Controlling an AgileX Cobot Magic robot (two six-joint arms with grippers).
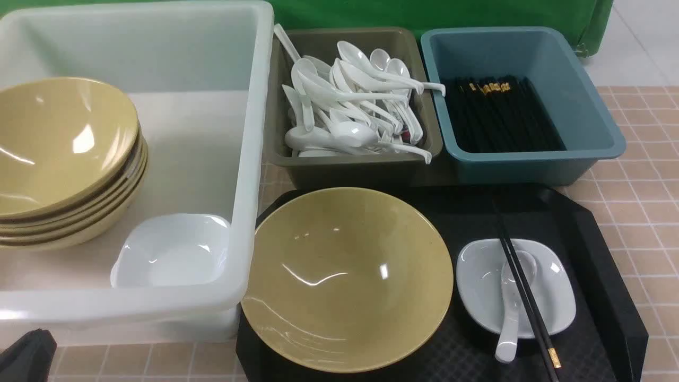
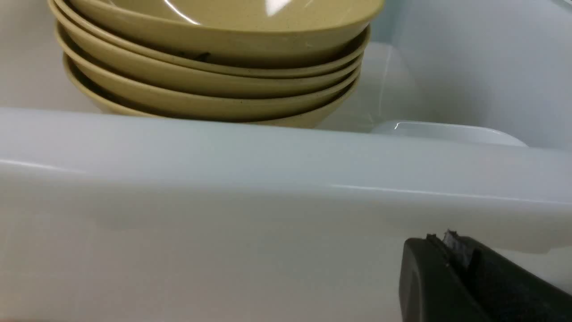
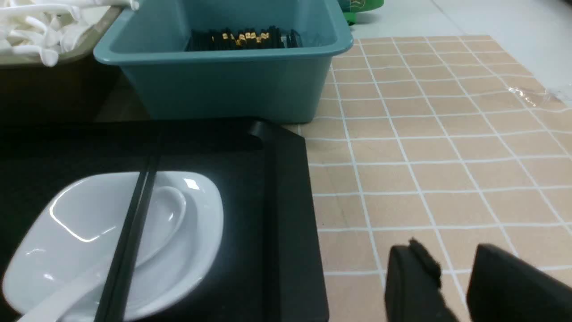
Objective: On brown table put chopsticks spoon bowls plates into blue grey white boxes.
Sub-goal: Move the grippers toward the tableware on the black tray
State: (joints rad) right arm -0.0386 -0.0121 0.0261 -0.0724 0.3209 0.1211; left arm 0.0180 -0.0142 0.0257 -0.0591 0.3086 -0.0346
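Your left gripper (image 2: 451,243) sits low, just outside the near wall of the white box (image 2: 268,179), its jaws pressed together on nothing. Your right gripper (image 3: 449,257) hangs over the bare brown table (image 3: 447,156), just beside the right edge of the black tray (image 3: 286,201), jaws apart with nothing between them.

Nearest you on that tray, a yellow bowl (image 1: 345,276) stands upright on the left half, its rim touching the white box's corner. To its right lies a white plate (image 1: 557,297) with a spoon (image 1: 510,323) resting in it, scoop away from you and handle hanging over the near rim. A pair of chopsticks (image 1: 525,292) lies across both plate and spoon, gold-banded ends toward you.

In the white box on your left, a second white plate (image 1: 170,249) sits in the near right corner, and a stack of yellow bowls (image 1: 58,159) leans beside it toward the left wall.

Beyond the tray stand the grey box (image 1: 355,170), heaped with white spoons (image 1: 345,101), and to its right the blue box (image 1: 530,164), holding a bundle of black chopsticks (image 1: 498,116) laid lengthwise
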